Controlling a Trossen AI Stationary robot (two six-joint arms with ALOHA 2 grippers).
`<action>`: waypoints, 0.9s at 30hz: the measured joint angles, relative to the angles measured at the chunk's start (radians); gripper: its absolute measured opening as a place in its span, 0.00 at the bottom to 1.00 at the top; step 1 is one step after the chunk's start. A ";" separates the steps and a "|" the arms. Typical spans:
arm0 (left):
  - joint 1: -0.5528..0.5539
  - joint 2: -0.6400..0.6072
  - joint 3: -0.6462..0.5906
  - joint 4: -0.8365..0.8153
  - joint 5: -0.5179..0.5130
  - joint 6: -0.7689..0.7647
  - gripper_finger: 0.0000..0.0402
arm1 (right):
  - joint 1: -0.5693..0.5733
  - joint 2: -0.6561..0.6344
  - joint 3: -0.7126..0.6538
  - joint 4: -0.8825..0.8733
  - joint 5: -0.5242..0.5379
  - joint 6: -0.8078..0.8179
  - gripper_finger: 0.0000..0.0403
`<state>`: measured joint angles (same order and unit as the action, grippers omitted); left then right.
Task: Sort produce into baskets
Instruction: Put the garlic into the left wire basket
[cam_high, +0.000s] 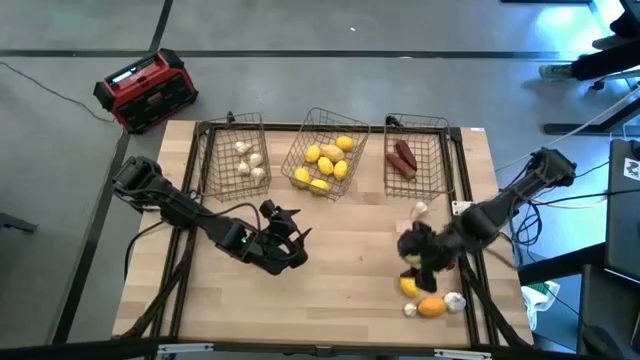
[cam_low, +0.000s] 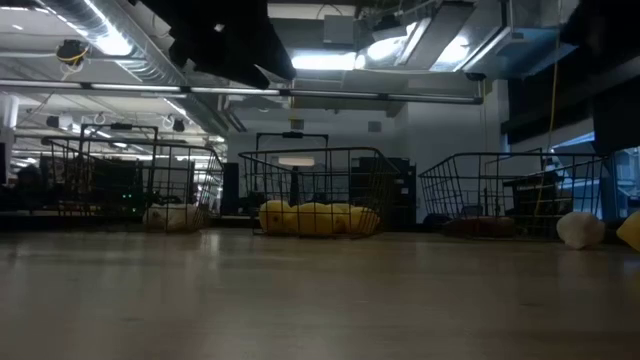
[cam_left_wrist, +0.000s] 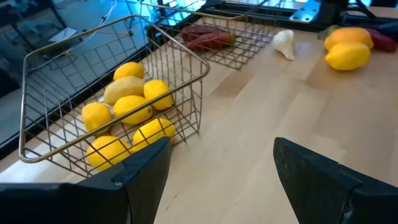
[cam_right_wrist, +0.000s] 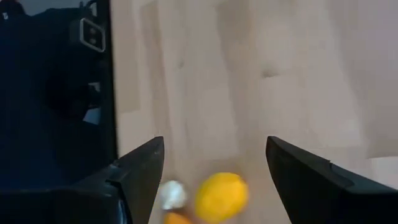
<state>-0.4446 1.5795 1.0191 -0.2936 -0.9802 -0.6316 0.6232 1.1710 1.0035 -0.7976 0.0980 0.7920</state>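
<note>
Three wire baskets stand along the table's far side. The left basket (cam_high: 238, 160) holds white bulbs, the middle basket (cam_high: 322, 160) yellow lemons (cam_left_wrist: 127, 106), and the right basket (cam_high: 412, 160) dark red pieces (cam_left_wrist: 208, 36). Loose produce lies near the right front: a lemon (cam_right_wrist: 221, 196), an orange piece (cam_high: 431, 306), and white bulbs (cam_high: 455, 300). Another white bulb (cam_high: 420, 208) lies farther back. My right gripper (cam_right_wrist: 214, 146) hangs open above the loose lemon, touching nothing. My left gripper (cam_left_wrist: 221, 149) waits open over the table's middle, pointing to the right of the lemon basket.
A red-and-black box (cam_high: 145, 90) sits on the floor beyond the table's far left corner. Bare wood lies between the two arms and in front of the baskets. The table's right edge and a dark frame rail (cam_right_wrist: 113, 81) run close beside my right gripper.
</note>
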 joint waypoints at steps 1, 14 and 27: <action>-0.004 0.000 0.000 0.000 0.000 0.004 0.70 | 0.023 0.022 0.000 0.019 0.006 0.027 0.69; -0.016 0.000 0.000 -0.001 0.000 0.018 0.70 | 0.235 0.224 0.000 0.074 -0.038 0.490 0.69; -0.019 0.000 0.000 -0.001 0.000 0.008 0.70 | 0.261 0.384 0.000 0.142 -0.143 0.619 0.69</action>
<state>-0.4633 1.5799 1.0191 -0.2948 -0.9802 -0.6238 0.8841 1.5551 1.0035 -0.6558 -0.0453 1.4108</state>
